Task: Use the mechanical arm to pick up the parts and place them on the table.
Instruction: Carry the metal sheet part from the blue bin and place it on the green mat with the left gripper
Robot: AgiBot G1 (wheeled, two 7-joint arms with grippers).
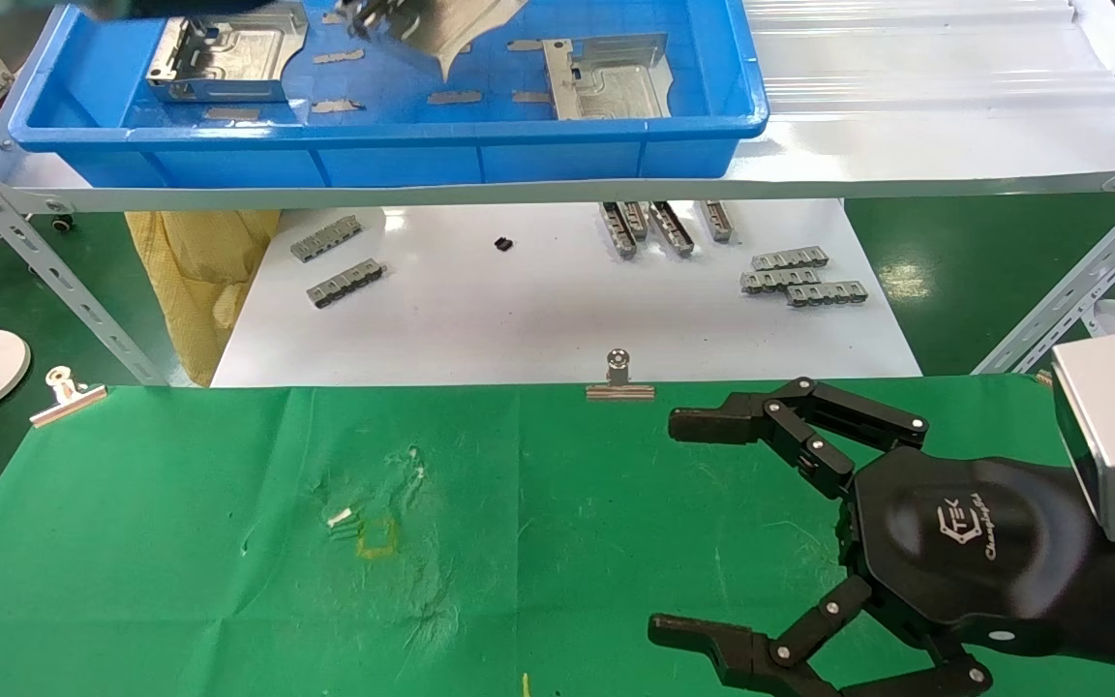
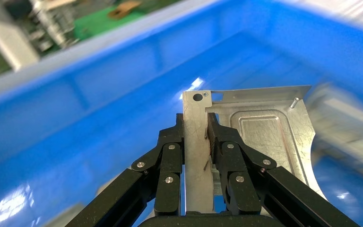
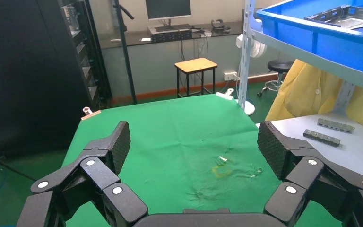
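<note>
My left gripper is at the top of the head view, inside the blue bin. It is shut on the folded flange of a shiny silver part and holds it tilted above the bin floor. In the left wrist view the gripper clamps the holed flange of this part between both fingers. Two more parts lie in the bin. My right gripper is open and empty, well above the right side of the green table. It also shows in the right wrist view.
The bin sits on a white shelf with slanted metal legs. Below it a white board carries grey slotted strips. Metal clips pin the table's far edge. A yellow mark is on the cloth.
</note>
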